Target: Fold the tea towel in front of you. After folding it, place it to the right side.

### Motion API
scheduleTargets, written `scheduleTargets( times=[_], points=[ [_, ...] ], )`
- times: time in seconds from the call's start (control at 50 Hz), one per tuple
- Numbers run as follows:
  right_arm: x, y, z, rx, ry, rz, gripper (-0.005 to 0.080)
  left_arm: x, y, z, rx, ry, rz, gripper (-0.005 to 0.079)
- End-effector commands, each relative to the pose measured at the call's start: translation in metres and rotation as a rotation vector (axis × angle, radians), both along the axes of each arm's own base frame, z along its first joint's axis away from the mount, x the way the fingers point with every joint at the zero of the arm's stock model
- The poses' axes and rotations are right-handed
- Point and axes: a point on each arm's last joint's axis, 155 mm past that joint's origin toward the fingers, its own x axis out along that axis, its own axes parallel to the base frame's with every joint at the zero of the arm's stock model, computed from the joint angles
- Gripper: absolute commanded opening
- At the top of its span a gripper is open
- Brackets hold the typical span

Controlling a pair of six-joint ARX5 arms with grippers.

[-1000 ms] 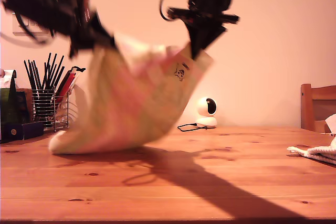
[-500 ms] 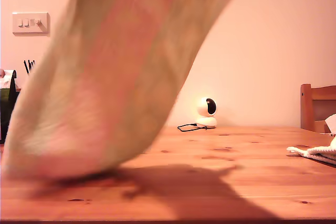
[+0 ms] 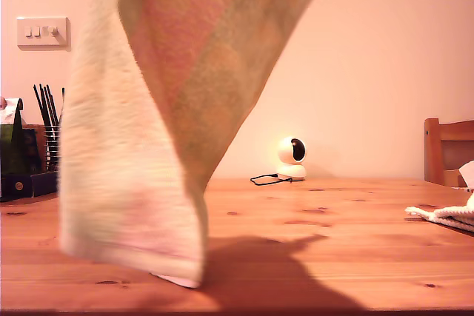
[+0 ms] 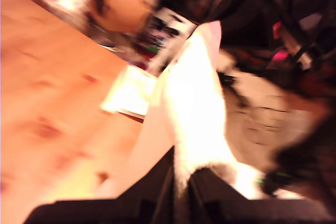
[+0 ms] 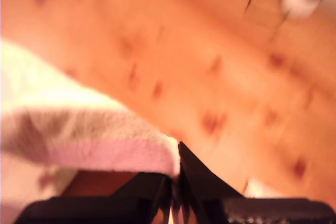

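Observation:
The tea towel (image 3: 148, 146), cream with pink and green checks, hangs in a long drape over the exterior view's left half. Its lower edge reaches down to the wooden table (image 3: 333, 242) near the front. Both arms are above that view's top edge. In the first wrist view my first gripper (image 4: 181, 182) is shut on a bright, blurred fold of the towel (image 4: 194, 93). The second wrist view shows my second gripper (image 5: 176, 182) shut on the towel's pink-edged corner (image 5: 79, 129), high over the table.
A small white camera (image 3: 291, 159) with a cable stands at the back. A utensil holder (image 3: 48, 146) and dark boxes (image 3: 15, 160) sit at the exterior view's left. At its right are a white cloth (image 3: 444, 216) and a chair (image 3: 448, 149).
The arms have lifted the towel and gone out past the top of the exterior view. The towel has swung toward the camera and now hangs narrower, its lower edge near the table's front.

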Motion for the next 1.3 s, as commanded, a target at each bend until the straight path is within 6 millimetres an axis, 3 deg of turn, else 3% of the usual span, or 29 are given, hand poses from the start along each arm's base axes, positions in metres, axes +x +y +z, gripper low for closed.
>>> scheduleTargets(
  times=[0.0, 0.1, 0.18, 0.28, 0.38, 0.5, 0.62, 0.7, 0.82, 0.92, 1.04, 1.18, 1.28],
  points=[
    [0.026, -0.007, -0.015, -0.009, 0.007, -0.047, -0.0012, 0.026, 0.0, -0.01, 0.026, -0.038, 0.045, -0.0022],
    [0.063, -0.014, -0.03, -0.006, -0.011, -0.117, -0.0012, 0.064, -0.002, -0.018, 0.04, -0.131, 0.095, -0.0022],
    [0.098, -0.023, -0.031, 0.01, -0.08, -0.197, -0.0012, 0.093, -0.006, -0.02, 0.046, -0.264, 0.103, -0.0022],
    [0.137, -0.033, -0.005, 0.055, -0.242, -0.293, -0.0012, 0.13, -0.009, -0.019, 0.045, -0.42, 0.143, -0.0022],
    [0.156, -0.045, 0.033, 0.083, -0.411, -0.376, -0.0012, 0.156, -0.012, -0.013, 0.024, -0.526, 0.18, -0.0022],
    [0.161, -0.049, 0.069, 0.099, -0.524, -0.387, -0.0012, 0.173, -0.014, 0.003, -0.013, -0.636, 0.197, -0.0022],
    [0.161, -0.049, 0.077, 0.095, -0.547, -0.38, -0.0012, 0.176, -0.013, 0.027, -0.044, -0.722, 0.205, -0.0022],
    [0.159, -0.049, 0.072, 0.082, -0.527, -0.373, -0.0012, 0.174, -0.014, 0.035, -0.052, -0.732, 0.197, -0.0022],
    [0.151, -0.045, 0.047, 0.047, -0.427, -0.332, -0.0012, 0.165, -0.02, 0.028, -0.055, -0.679, 0.142, -0.0022],
    [0.141, -0.039, 0.022, 0.04, -0.319, -0.294, -0.0012, 0.159, -0.021, 0.0, -0.021, -0.538, 0.108, -0.0022],
    [0.115, -0.031, -0.019, 0.022, -0.124, -0.229, -0.0012, 0.15, -0.021, -0.059, 0.05, -0.284, 0.077, -0.0022],
    [0.09, -0.031, -0.07, -0.007, 0.099, -0.214, -0.0012, 0.121, -0.026, -0.132, 0.114, 0.047, 0.004, -0.0022],
    [0.076, -0.027, -0.108, -0.043, 0.249, -0.192, -0.0012, 0.096, -0.034, -0.172, 0.169, 0.154, -0.093, -0.0022]
  ],
)
